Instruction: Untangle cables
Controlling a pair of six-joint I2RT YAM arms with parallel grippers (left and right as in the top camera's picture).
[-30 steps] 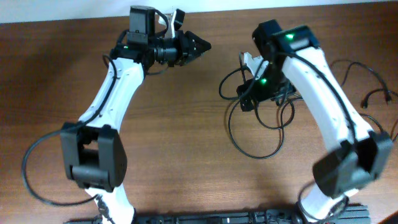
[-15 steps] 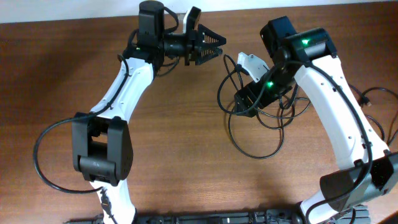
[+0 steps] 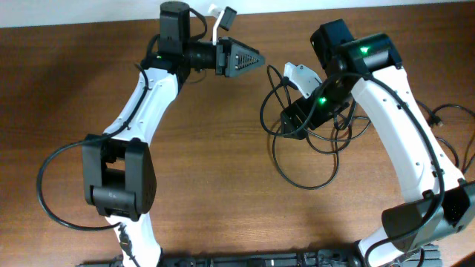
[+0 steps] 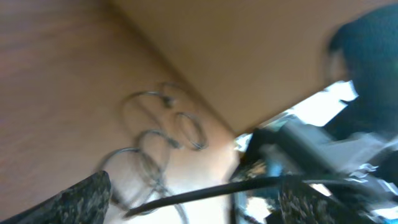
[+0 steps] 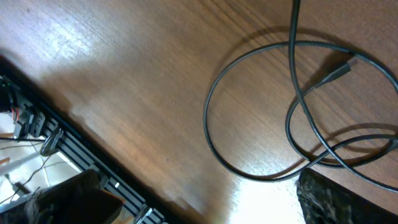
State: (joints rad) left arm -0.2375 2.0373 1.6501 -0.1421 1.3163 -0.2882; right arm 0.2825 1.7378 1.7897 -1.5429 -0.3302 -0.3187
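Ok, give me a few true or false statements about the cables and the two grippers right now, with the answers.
1. The cables lie in loose loops on the wooden table. True.
2. The right gripper is shut on a cable. False: its jaws stand wide open above the loops.
3. A small plug end rests on the wood among the loops. True.
4. The left gripper sits at the table edge nearest the arm bases. False: it is near the far edge, away from the bases.
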